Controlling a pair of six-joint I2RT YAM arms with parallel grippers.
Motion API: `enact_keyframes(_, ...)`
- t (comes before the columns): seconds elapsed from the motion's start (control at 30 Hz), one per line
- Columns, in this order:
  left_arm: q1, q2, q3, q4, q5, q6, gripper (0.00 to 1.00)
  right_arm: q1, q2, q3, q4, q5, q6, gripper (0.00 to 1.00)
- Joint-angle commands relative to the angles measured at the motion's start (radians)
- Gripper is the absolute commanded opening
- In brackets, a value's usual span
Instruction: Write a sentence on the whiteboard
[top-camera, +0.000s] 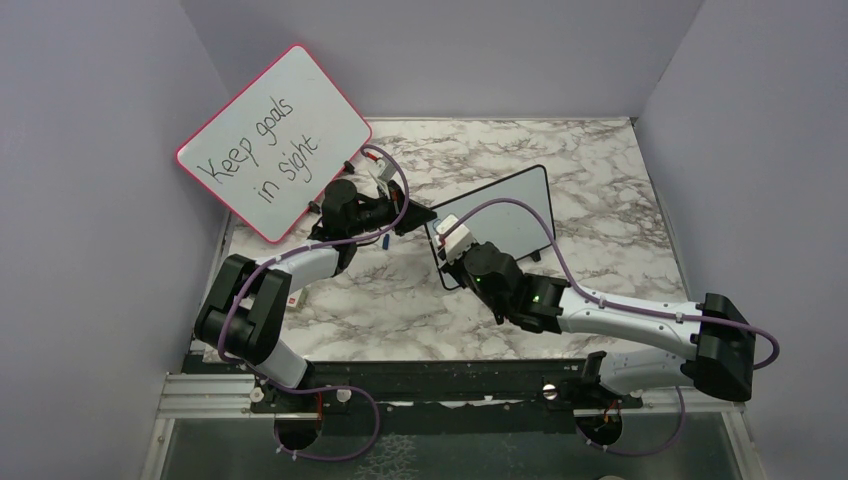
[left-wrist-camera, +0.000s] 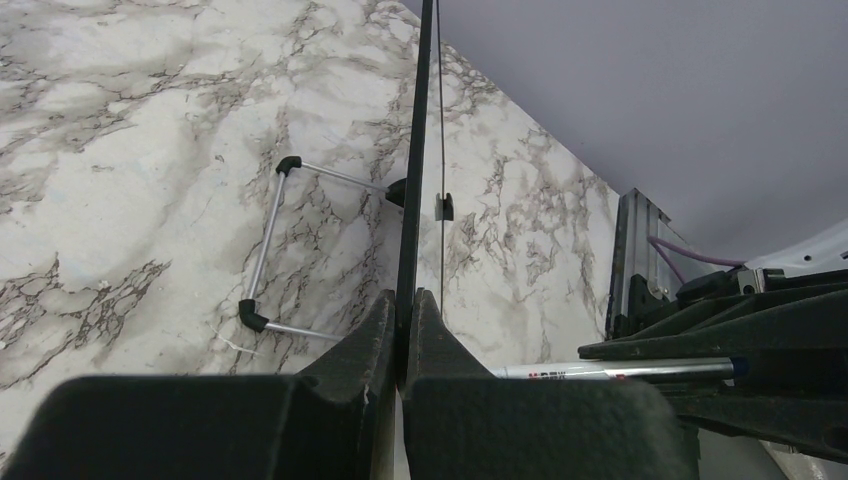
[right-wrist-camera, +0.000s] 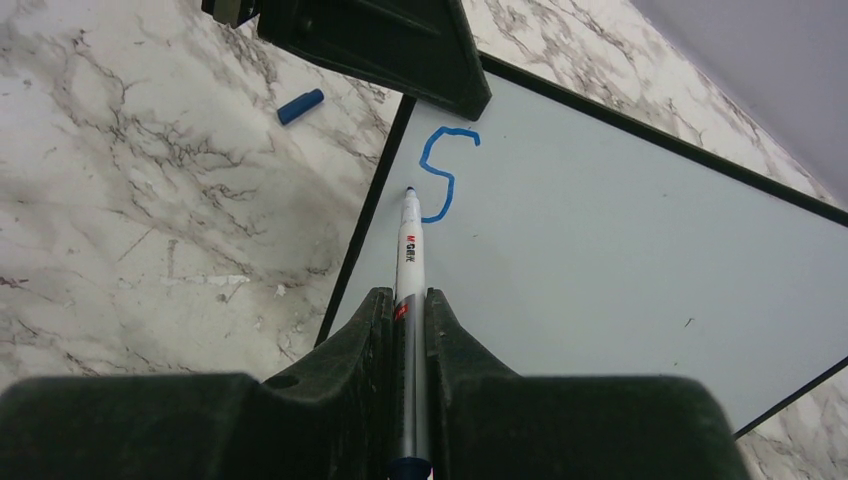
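The table (top-camera: 600, 170) has a white marble pattern with grey-brown veins, and plain pale lilac walls (top-camera: 440, 50) close it in on three sides. A metal rail (top-camera: 420, 385) runs along the near edge, where the arms are bolted.

The whiteboard (top-camera: 510, 215) stands near the middle of the table, tilted back on a wire leg (left-wrist-camera: 265, 250) with black elbows. The left tool (left-wrist-camera: 402, 310) is clenched on its left edge. The right tool (right-wrist-camera: 408, 300) grips a marker (right-wrist-camera: 411, 250), whose tip is at the board's upper left corner.

Of the sentence (right-wrist-camera: 445, 170) only one blue "S" shows there. The marker's barrel carries black and red print that is too small to read with certainty. A blue cap (right-wrist-camera: 300, 106) lies on the marble, left of the board.

A larger red-framed board (top-camera: 275, 140) leans in the far left corner and reads "Keep goals in sight" in black handwriting.
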Motion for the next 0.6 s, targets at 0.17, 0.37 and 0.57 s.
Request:
enact_keyframes(0.17, -0.010, -0.003, 0.000, -0.002, 0.032, 0.007, 0.00, 0.000, -0.104, -0.027, 0.033, -0.016, 0.031, 0.01)
enact_keyframes(0.37, -0.010, -0.007, 0.001, -0.005, 0.032, 0.009, 0.00, -0.004, -0.130, -0.057, 0.025, 0.068, 0.017, 0.01)
enact_keyframes(0.57, -0.010, -0.009, 0.001, -0.008, 0.032, 0.009, 0.00, -0.009, -0.106, -0.068, 0.061, 0.064, 0.022, 0.01)
